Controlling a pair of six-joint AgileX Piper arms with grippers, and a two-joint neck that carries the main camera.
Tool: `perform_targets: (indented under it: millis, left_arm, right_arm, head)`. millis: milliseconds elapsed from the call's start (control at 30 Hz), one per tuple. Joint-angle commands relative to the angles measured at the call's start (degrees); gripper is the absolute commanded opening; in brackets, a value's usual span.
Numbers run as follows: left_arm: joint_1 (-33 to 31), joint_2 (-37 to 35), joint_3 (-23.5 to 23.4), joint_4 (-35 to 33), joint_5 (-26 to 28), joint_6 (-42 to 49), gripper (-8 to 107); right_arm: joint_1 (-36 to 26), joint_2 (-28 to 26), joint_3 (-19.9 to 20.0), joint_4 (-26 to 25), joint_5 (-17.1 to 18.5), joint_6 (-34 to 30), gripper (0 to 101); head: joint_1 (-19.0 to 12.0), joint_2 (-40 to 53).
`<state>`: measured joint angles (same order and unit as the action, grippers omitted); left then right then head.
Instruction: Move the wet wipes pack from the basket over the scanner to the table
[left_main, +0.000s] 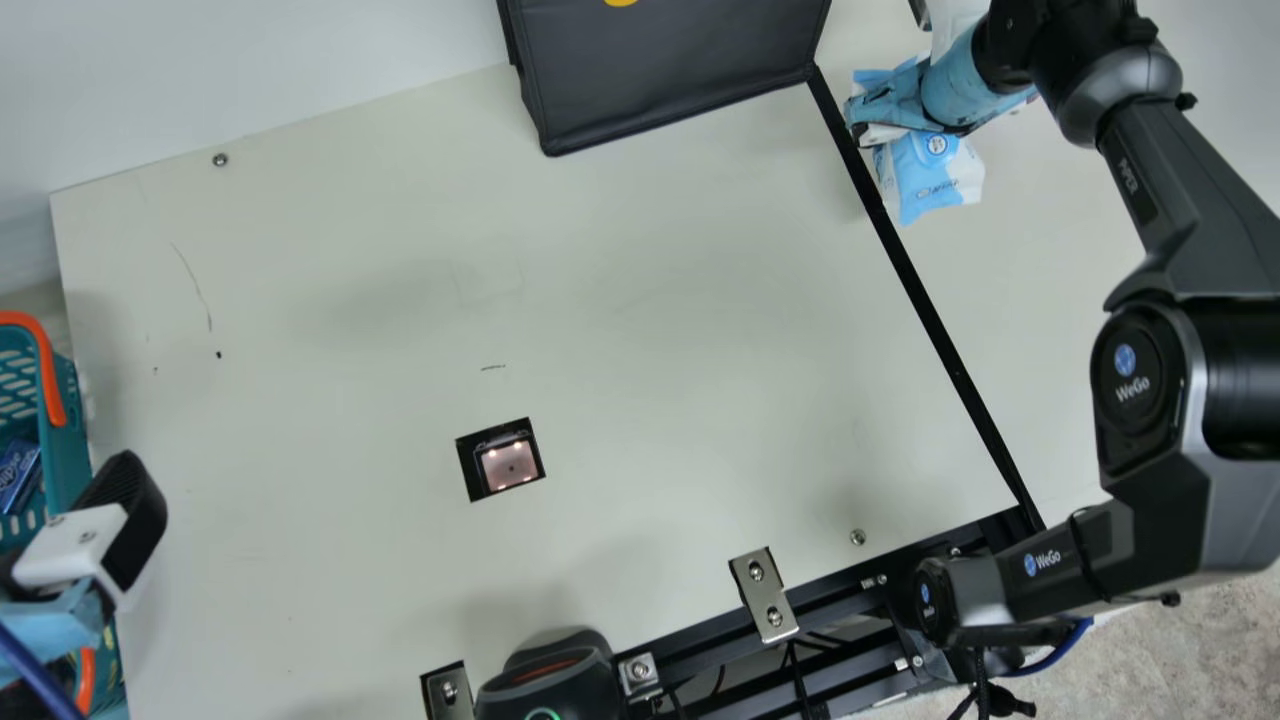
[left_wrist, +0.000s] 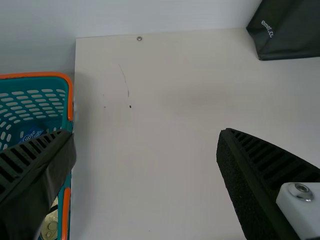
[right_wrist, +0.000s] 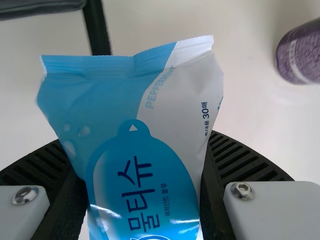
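Right gripper (left_main: 862, 118) pinching one wet wipes pack (left_main: 928, 182), left gripper (left_main: 78, 548) spread at one basket (left_main: 66, 440) edge, wide worktop (left_main: 620, 320) between

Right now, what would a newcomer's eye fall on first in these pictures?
Probably the blue-and-white wet wipes pack, held between the right arm's jaws at the main view's upper right. Next, the small glowing scanner window, left of that view's centre. Then the teal, orange-handled basket at its left edge.
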<state>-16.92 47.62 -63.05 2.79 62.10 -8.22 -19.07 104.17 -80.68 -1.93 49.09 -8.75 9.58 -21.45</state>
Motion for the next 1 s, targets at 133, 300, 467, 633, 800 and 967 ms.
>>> perform_targets:
  millis: [133,300,467,633,800,967]
  left_arm:
    - [0.00,0.00,0.00,0.00,0.00,0.00,90]
    - [0.00,0.00,0.00,0.00,0.00,0.00,90]
    - [0.00,0.00,0.00,0.00,0.00,0.00,90]
    - [0.00,0.00,0.00,0.00,0.00,0.00,90]
    - [0.00,0.00,0.00,0.00,0.00,0.00,90]
    - [0.00,0.00,0.00,0.00,0.00,0.00,90]
  right_arm:
    - [-0.59,5.55,-4.69,-0.98,-0.11,-0.27,0]
    - [-1.12,9.29,-8.07,-1.76,0.29,-1.33,0]
    - [-1.56,12.14,-10.50,-2.62,0.44,-2.75,3]
    - [-1.94,13.84,-12.01,-2.49,0.55,-4.18,20]
    - [-2.16,14.68,-12.64,-2.30,0.39,-5.30,37]
    - [-2.20,15.02,-12.63,-2.26,0.10,-6.19,53]
  head:
    - [-1.66,-0.13]
    - [-1.66,-0.13]
    - [-1.66,-0.13]
    - [-1.66,-0.13]
    - [-1.66,-0.13]
    - [-1.66,-0.13]
